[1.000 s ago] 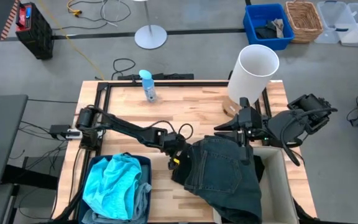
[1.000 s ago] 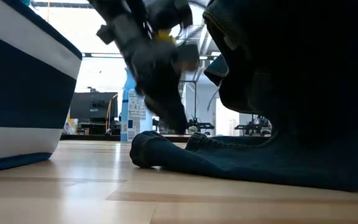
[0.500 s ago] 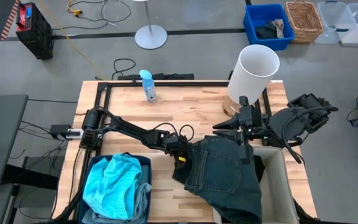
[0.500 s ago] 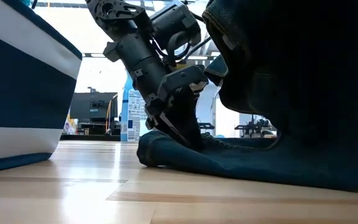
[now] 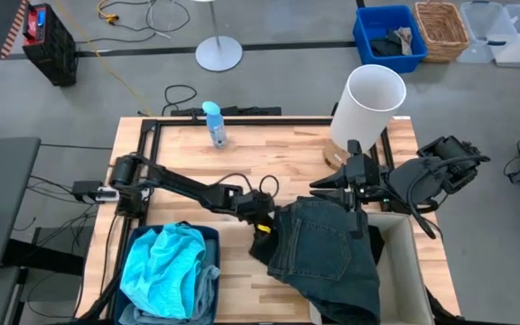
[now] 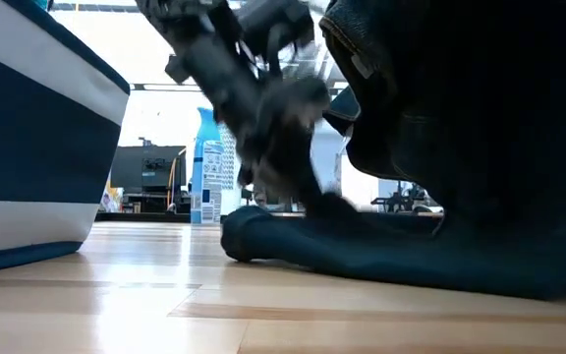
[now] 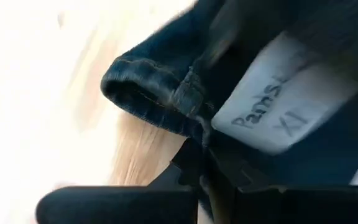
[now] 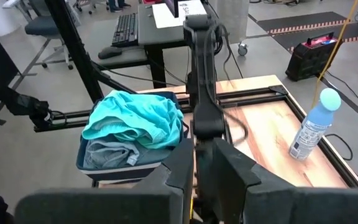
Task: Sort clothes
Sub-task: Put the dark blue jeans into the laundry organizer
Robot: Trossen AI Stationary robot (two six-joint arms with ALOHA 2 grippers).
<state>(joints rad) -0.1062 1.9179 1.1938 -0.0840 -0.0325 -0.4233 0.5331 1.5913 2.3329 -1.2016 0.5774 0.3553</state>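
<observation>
Evidently the jeans (image 5: 319,253) lie on the worktop (image 5: 269,149) beside the white bin (image 5: 404,271), raised by the right gripper (image 5: 357,209), clamped on them, while the left gripper (image 5: 262,217) pinches their hem for spreading.

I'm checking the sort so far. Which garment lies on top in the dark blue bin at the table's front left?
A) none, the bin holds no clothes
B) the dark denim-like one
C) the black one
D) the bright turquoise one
D: in the high view the bright turquoise garment lies on top in the bin, with a pale blue one beneath its edge.
</observation>
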